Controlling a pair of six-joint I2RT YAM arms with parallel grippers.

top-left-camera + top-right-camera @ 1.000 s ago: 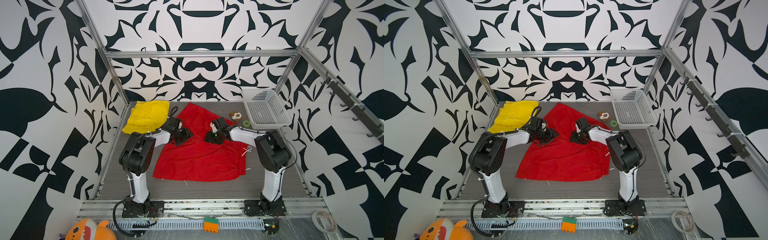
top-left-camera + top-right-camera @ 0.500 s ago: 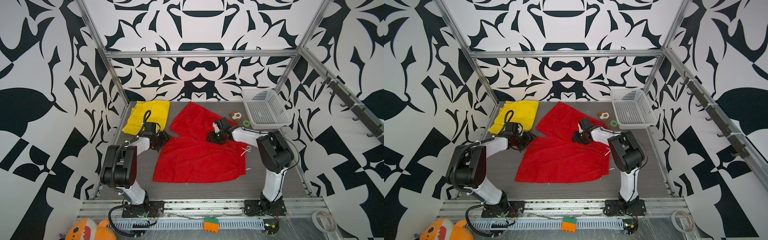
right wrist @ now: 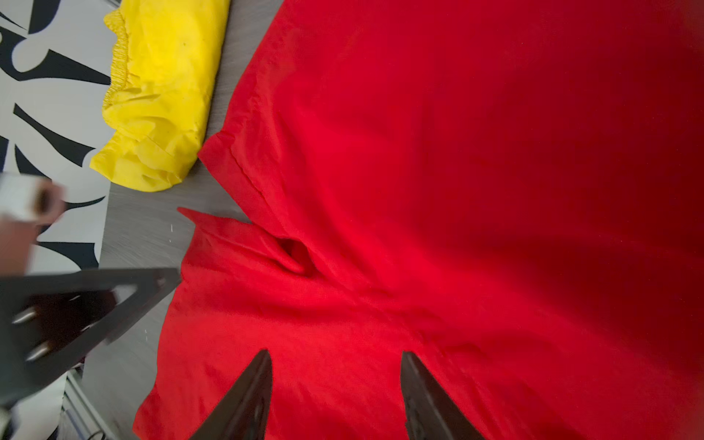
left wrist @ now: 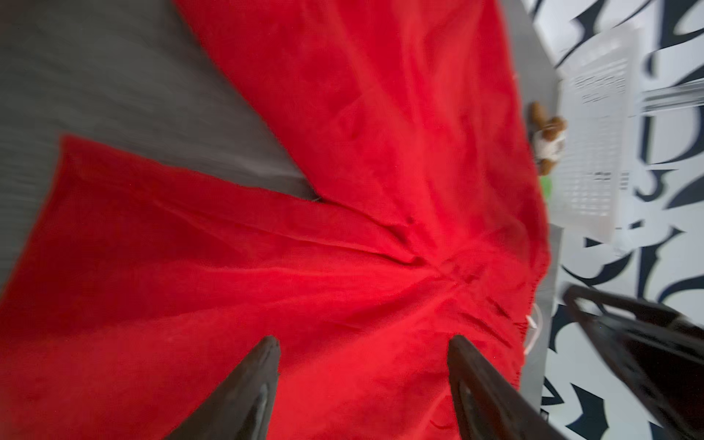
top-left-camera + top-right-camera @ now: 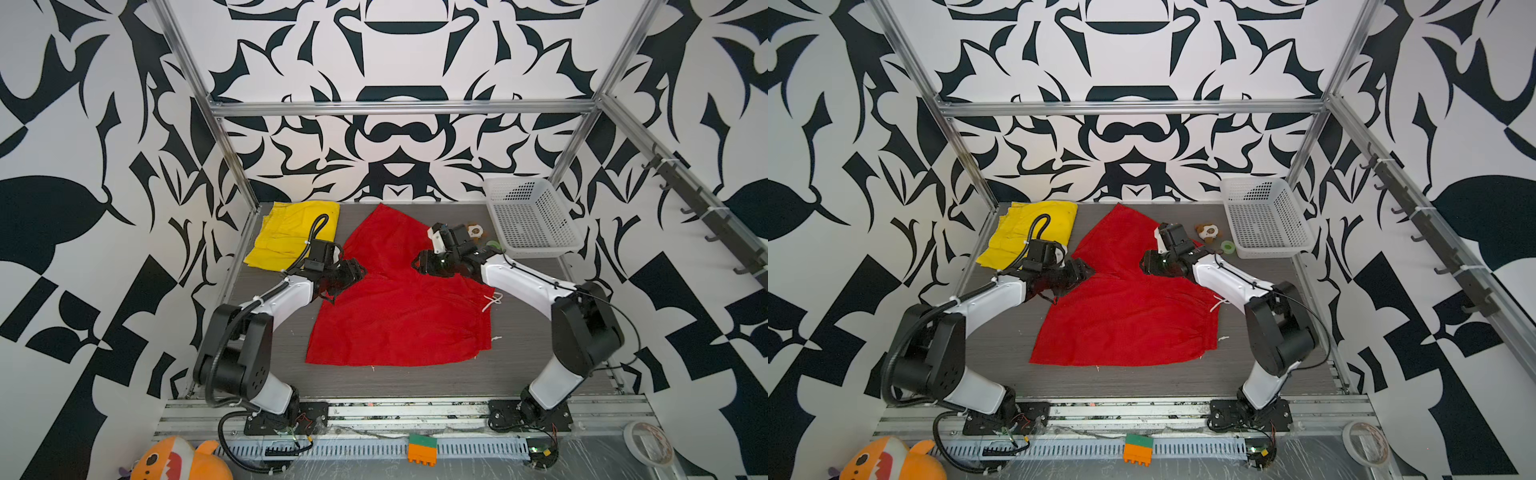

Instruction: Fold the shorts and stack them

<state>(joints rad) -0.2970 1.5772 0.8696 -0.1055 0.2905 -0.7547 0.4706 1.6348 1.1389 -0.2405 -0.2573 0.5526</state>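
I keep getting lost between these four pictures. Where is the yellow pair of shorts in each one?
In a top view: the yellow shorts lie at the far left, beyond the red shorts.
In a top view: the yellow shorts, same far-left spot.
Left wrist view: not in it.
Right wrist view: bunched up beside the red shorts' hem.
Shared landmark: the red shorts, visible in all four.

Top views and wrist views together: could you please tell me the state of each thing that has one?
Thin red fabric shorts: spread flat, unfolded.
Bright yellow fabric shorts: folded, slightly rumpled.
White plastic mesh basket: upright, empty.
Left gripper: open, holding nothing.
Right gripper: open, holding nothing.
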